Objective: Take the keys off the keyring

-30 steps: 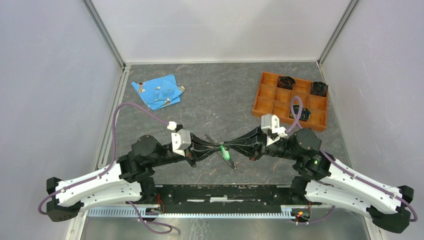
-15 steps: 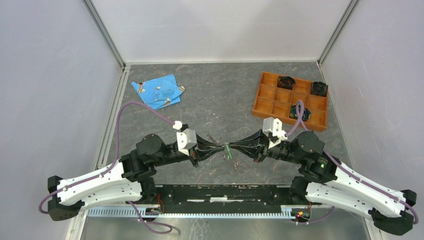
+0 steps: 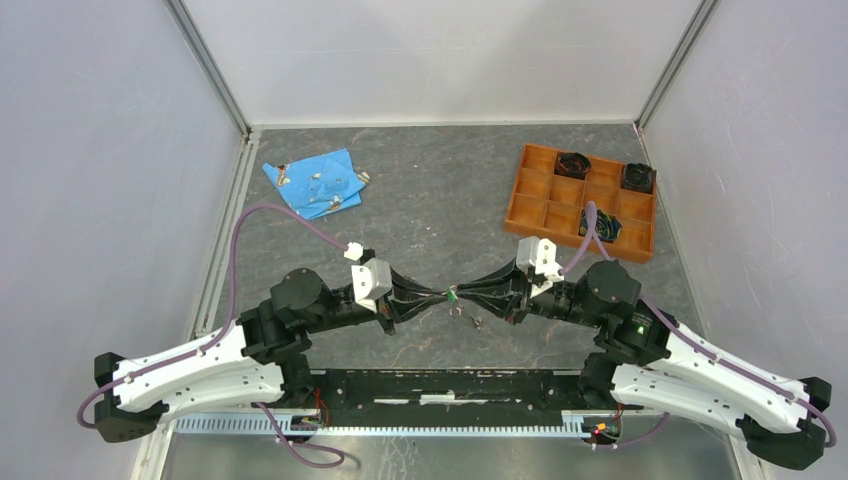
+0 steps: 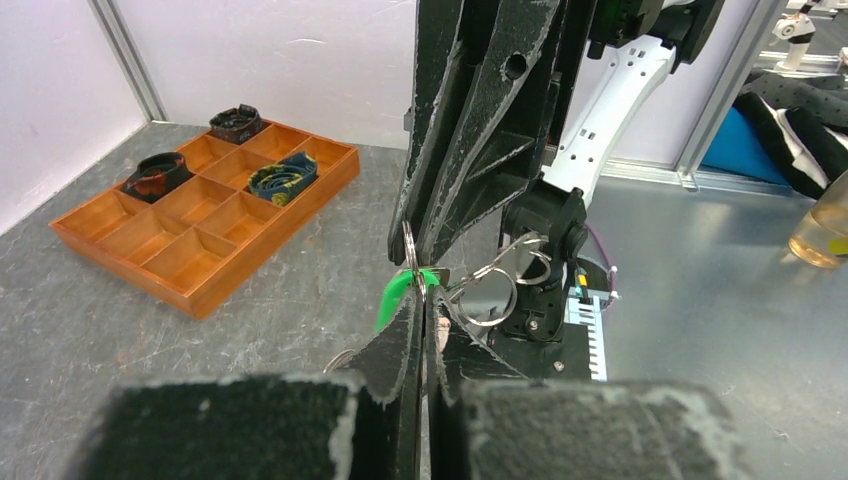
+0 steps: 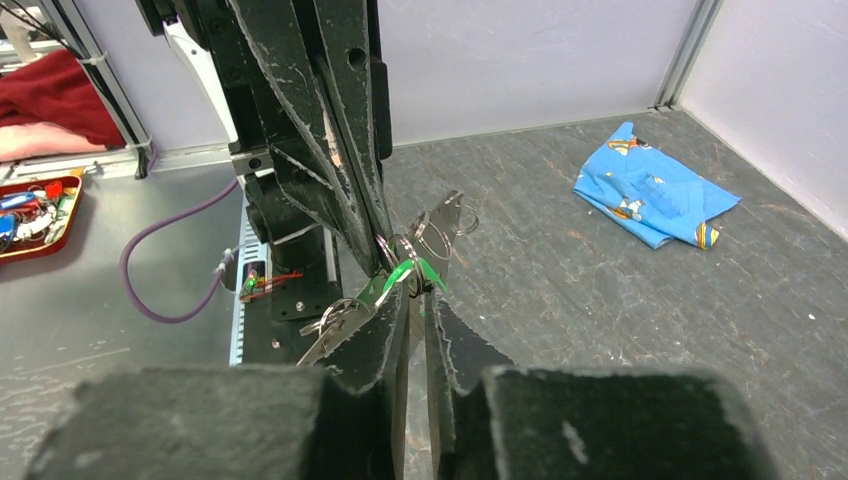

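Top external: arms stretch inward, left hand (image 3: pixel 438 297) clamped on the keyring (image 4: pixel 407 245), grip of right hand (image 3: pixel 465 294) unclear.

White-shelled arms (image 3: pixel 190 370), black joints (image 3: pixel 300 291) — purple cables (image 3: pixel 262 210), green status light (image 3: pixel 632 326)

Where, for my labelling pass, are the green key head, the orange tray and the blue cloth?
green key head (image 4: pixel 397 293): left wrist view, middle of the green part.
orange tray (image 3: pixel 530 208): top view, an empty left compartment.
blue cloth (image 5: pixel 655 190): right wrist view, middle of the fabric.
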`<state>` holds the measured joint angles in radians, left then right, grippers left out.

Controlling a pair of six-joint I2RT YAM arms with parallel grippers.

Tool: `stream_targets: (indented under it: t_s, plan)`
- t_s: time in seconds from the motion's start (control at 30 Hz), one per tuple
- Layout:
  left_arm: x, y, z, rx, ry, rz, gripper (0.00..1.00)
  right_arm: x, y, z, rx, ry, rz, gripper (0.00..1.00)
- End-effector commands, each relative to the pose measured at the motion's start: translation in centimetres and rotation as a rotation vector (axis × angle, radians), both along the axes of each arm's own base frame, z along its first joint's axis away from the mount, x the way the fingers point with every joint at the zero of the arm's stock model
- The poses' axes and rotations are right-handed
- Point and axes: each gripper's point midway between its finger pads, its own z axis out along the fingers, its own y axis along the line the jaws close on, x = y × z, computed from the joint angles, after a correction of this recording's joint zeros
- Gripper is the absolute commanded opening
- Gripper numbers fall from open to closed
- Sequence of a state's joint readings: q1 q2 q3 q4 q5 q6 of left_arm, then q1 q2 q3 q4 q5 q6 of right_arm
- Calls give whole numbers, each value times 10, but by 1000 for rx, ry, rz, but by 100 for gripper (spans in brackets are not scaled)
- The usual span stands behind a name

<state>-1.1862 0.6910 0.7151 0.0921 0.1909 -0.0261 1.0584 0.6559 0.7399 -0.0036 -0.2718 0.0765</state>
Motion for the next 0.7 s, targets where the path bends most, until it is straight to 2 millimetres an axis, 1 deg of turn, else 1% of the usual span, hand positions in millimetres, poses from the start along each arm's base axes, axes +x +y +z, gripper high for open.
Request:
stream_targets:
  t_s: [0.0, 0.03, 0.1, 0.23, 0.5, 0.67]
  plan:
    - [-7, 3, 28, -64, -85, -33, 2, 0, -1, 12, 10, -37, 4, 16]
    - [-7, 3, 28, -63, -83, -33, 2, 0, 0, 11, 8, -36, 10, 16]
    - [-8, 2, 27, -58, -82, -39, 2, -3, 3, 17, 29, -50, 31, 17]
    - [-8, 1, 24, -47, -77, -43, 2, -6, 6, 19, 38, -55, 54, 18]
    - [-7, 0, 20, -37, -70, -36, 2, -13, 7, 28, 72, -70, 95, 19]
    - [-5, -1, 18, -28, -66, -32, 2, -19, 8, 27, 73, -72, 127, 21]
